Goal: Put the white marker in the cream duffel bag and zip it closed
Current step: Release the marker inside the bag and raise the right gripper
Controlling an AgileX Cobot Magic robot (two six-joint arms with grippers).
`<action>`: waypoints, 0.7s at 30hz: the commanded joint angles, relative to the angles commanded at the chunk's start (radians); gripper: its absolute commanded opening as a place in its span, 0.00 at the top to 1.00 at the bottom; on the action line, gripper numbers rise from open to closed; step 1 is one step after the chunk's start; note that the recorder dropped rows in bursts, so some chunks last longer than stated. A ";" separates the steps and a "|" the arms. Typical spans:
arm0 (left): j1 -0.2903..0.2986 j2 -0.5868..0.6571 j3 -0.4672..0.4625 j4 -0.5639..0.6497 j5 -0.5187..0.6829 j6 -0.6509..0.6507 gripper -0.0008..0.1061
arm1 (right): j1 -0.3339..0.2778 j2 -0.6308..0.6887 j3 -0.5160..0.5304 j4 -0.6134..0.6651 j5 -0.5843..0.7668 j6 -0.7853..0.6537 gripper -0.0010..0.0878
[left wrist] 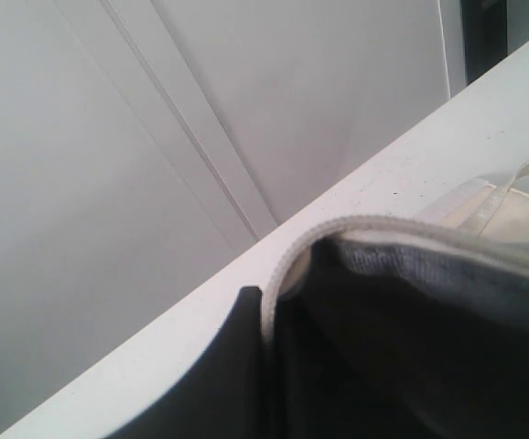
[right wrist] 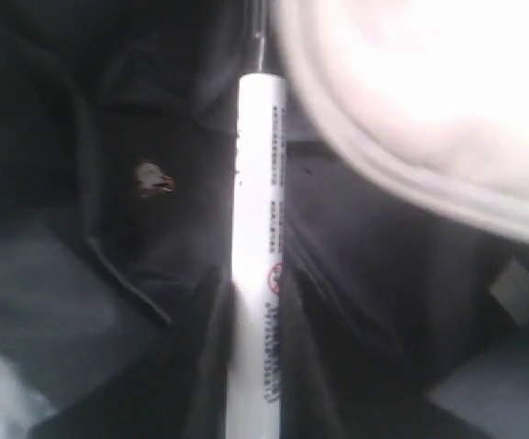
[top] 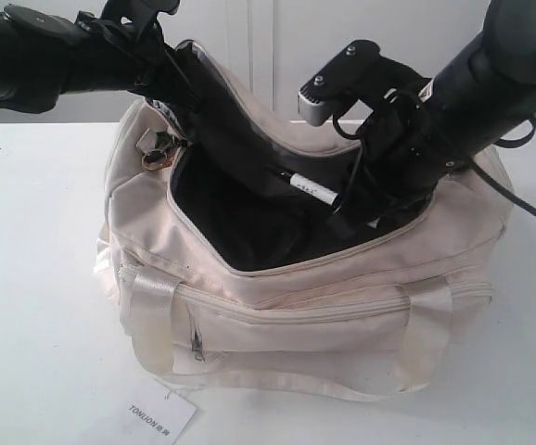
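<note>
- Our right gripper (top: 340, 202) clamps the white marker (top: 310, 188) inside the open cream duffel bag (top: 296, 315), unreleased.
- Our left gripper (top: 157, 57) pinches its rim up.
- Zipping remains.

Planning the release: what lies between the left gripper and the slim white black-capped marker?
Exterior view: the lifted flap of the cream fabric duffel bag, black lining showing, lies between the left gripper and the white marker.

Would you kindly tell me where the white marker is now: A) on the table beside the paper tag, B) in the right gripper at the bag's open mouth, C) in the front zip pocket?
B: the right gripper clamps the white marker in the open cream duffel bag.
</note>
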 joint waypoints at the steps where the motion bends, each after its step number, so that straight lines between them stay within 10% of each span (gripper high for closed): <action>1: 0.000 0.000 0.000 0.000 0.000 0.000 0.99 | 0.000 0.004 0.000 -0.024 0.000 0.048 0.99; 8: 0.000 0.000 0.000 0.000 0.000 0.000 0.99 | 0.000 0.011 0.000 -0.205 0.000 0.295 0.99; 21: 0.000 0.000 0.000 0.000 0.000 0.000 0.99 | 0.000 0.011 0.000 -0.252 0.024 0.316 0.99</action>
